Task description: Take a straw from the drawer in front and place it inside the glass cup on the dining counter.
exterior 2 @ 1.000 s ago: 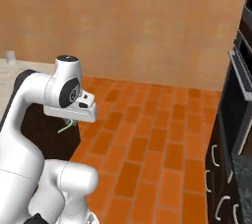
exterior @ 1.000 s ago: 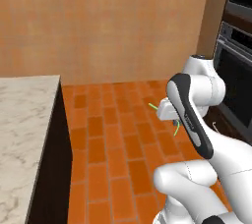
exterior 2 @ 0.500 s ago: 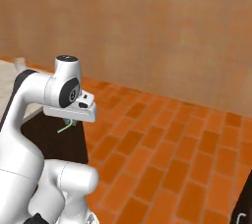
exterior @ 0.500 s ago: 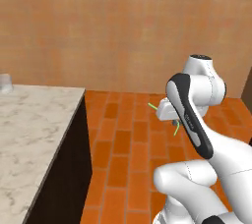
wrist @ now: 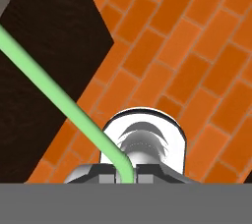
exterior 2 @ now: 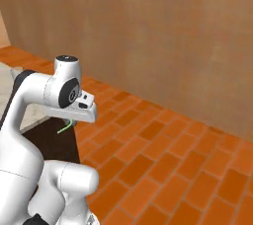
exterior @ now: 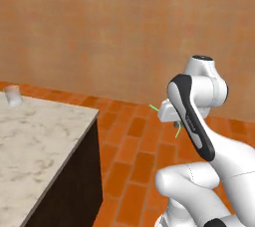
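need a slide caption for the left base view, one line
Franka arm carries the light-green straw in its gripper above brick floor, glass cup waiting on the marbled dining counter at left.

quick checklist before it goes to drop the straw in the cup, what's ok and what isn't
1. Straw in the gripper: ok, it runs up from between the fingers in the hand view.
2. Glass cup located: ok, upright near the far edge of the dining counter.
3. Cup empty: cannot tell, too small.
4. Gripper over the cup: not ok, it hangs over the brick floor, off the counter's side.
5. Straw pointing down into the cup: not ok, it is nowhere near the cup.
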{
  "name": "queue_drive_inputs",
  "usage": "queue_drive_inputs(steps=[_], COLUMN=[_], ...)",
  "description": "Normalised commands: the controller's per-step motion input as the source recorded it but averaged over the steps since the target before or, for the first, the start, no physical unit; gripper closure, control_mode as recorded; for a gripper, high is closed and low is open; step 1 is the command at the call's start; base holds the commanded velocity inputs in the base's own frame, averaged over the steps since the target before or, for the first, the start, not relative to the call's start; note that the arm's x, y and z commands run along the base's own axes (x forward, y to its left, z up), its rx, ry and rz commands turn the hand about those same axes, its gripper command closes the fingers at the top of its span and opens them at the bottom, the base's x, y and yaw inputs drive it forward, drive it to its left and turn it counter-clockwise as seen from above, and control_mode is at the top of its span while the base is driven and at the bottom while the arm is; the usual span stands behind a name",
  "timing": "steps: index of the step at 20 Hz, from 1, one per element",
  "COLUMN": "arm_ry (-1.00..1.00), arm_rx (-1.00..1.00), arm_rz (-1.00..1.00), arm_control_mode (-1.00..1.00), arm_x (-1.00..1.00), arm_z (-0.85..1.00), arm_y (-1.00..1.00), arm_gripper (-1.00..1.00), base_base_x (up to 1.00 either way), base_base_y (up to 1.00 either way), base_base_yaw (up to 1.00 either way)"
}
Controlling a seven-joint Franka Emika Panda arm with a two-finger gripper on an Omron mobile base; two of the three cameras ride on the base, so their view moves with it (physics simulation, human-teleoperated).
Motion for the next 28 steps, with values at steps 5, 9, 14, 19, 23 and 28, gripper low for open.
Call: queue_drive_inputs(steps=[5, 9, 14, 19, 23, 28], arm_ry=[0.0, 0.0, 0.0, 0.0, 0.0, 0.0], arm_rx=[0.0, 0.0, 0.0, 0.0, 0.0, 0.0], arm_rz=[0.0, 0.0, 0.0, 0.0, 0.0, 0.0], arm_control_mode=[1.0, 1.0, 1.0, 1.0, 1.0, 1.0], arm_x=[0.0, 0.0, 0.0, 0.0, 0.0, 0.0], arm_z=[0.0, 0.0, 0.0, 0.0, 0.0, 0.0], arm_y=[0.0, 0.0, 0.0, 0.0, 0.0, 0.0], arm_gripper=[1.0, 1.0, 1.0, 1.0, 1.0, 1.0], base_base_x=[1.0, 1.0, 1.0, 1.0, 1.0, 0.99], base_base_y=[-0.61, -0.6, -0.6, -0.6, -0.48, -0.39], base_base_yaw=[0.33, 0.34, 0.38, 0.46, 0.58, 0.69])
